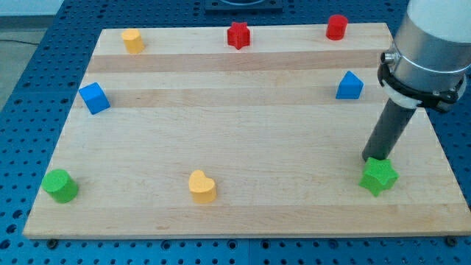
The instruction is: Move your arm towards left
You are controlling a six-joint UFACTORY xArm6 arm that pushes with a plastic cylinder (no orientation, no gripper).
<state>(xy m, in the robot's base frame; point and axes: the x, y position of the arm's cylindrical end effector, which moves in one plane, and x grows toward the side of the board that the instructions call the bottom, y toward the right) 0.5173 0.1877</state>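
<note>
My tip (372, 159) is at the view's lower right, right behind the green star block (379, 177) and touching or nearly touching its top edge. The dark rod (388, 131) rises up and to the right into the arm's white and black body (430, 51). The blue block with a pointed top (349, 86) lies above and left of the tip. The yellow heart block (202, 186) is far to the left along the bottom.
A wooden board (235, 118) carries a green cylinder (59, 185) at bottom left, a blue cube (94, 98) at left, a yellow block (132, 40) at top left, a red star (238, 34) at top middle and a red cylinder (336, 26) at top right.
</note>
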